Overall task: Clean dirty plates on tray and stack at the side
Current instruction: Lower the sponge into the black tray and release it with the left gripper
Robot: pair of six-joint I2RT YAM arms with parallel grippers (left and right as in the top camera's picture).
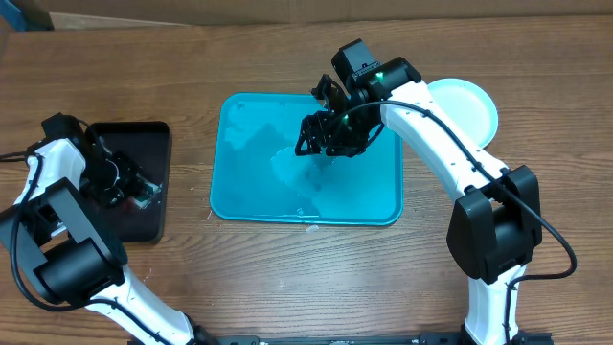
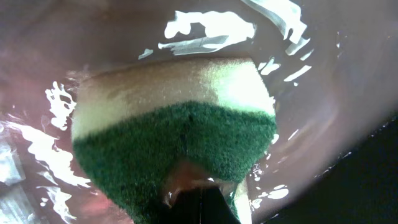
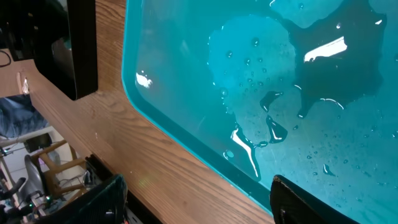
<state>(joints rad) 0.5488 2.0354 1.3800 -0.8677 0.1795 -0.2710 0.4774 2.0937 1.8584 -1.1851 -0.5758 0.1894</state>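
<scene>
Hovering above the wet tray (image 1: 249,192), the right gripper (image 1: 314,142) is spread open and empty. The plates (image 1: 474,110) lie to its right, off the tray, nearest this arm. The left gripper (image 1: 129,182) clamps a sponge (image 2: 174,143).

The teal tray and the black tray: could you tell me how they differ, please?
The teal tray is larger and sits mid-table; the black tray is smaller, at the left. The teal tray holds only puddles; the black tray holds a sponge. Both are wet rectangles with raised rims.
</scene>
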